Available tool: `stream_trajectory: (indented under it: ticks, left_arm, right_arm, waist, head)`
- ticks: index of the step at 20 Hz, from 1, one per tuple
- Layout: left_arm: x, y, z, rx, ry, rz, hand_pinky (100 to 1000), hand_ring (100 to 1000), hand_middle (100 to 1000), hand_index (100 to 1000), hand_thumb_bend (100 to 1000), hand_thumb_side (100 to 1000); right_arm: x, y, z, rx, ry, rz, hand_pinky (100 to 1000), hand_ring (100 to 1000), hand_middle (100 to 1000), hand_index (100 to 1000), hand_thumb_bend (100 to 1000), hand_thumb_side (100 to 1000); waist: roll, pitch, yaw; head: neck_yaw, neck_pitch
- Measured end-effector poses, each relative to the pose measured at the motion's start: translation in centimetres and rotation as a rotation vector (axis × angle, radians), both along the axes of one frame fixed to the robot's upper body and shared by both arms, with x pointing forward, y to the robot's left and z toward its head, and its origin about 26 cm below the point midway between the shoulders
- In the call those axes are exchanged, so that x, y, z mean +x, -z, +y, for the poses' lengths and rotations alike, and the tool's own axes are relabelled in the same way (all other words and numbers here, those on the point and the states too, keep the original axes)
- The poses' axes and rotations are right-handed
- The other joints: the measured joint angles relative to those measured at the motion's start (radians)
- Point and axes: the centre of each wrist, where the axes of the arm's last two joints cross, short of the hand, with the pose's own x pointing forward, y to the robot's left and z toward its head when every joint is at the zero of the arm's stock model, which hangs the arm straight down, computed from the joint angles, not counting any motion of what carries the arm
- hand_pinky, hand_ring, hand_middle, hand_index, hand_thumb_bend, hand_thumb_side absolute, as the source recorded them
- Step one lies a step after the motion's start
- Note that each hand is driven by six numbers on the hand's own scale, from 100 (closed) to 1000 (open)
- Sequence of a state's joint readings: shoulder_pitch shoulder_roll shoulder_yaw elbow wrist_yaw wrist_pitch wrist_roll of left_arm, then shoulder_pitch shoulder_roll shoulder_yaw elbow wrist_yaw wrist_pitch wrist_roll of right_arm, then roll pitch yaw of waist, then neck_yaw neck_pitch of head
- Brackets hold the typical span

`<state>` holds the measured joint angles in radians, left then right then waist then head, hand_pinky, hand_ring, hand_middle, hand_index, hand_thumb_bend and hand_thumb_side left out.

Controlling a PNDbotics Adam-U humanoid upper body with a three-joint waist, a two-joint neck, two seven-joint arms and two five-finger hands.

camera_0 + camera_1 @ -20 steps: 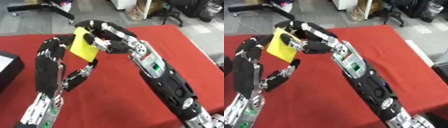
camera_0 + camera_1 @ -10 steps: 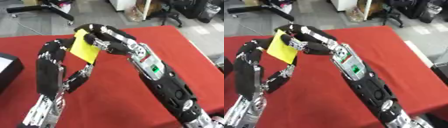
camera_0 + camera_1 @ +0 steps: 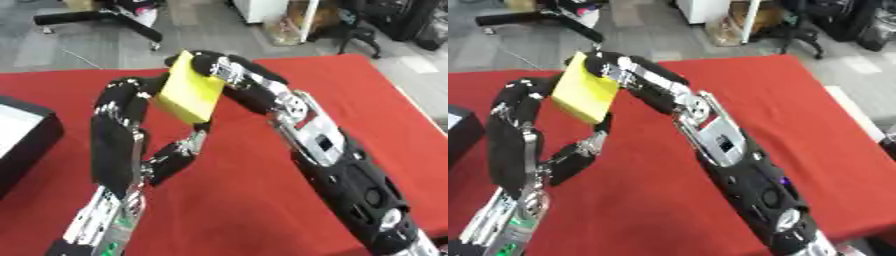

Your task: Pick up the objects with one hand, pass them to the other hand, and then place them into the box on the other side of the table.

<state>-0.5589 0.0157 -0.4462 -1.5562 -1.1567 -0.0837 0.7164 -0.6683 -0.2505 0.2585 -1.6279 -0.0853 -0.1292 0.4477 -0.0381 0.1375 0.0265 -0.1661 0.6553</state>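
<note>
Red cloth covers the table (image 3: pixel 262 200), above which the right hand (image 3: pixel 229 74) is seen with its fingers curled round the top edge of a yellow block (image 3: pixel 191 93), held in the air against the raised left hand (image 3: pixel 122 107), whose fingers and thumb are closed on it. The hand-over step appears to be in hand, the block being met by both hands at mid-table. Next, release by the right hand would be needed, then carriage to the black box (image 3: pixel 22 140) at the left edge
</note>
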Motion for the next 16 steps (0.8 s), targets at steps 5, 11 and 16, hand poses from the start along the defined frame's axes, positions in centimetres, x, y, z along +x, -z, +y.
stream_trajectory:
  ticks: [5,11,16]
  left_arm:
    - [0.3,0.4,2.5,0.096,-0.063,0.037,698,542,542,682,100,330]
    - [0.9,0.5,6.2,0.168,-0.193,0.101,713,551,550,690,100,301]
    - [0.8,0.1,8.7,0.226,-0.275,0.125,723,560,557,697,101,266]
  right_arm:
    - [0.2,-1.0,-1.8,0.008,0.038,-0.059,797,651,766,914,100,1000]
    - [0.0,-2.5,-3.7,0.033,0.108,-0.139,794,645,760,916,100,1000]
    - [-0.1,-2.6,-4.7,0.055,0.158,-0.154,793,642,750,916,100,975]
  waist:
    - [0.014,0.000,-0.002]
    - [0.032,0.000,-0.001]
    - [0.042,-0.002,-0.002]
  head:
    - [0.116,-0.069]
    - [0.229,-0.119]
    - [0.266,-0.131]
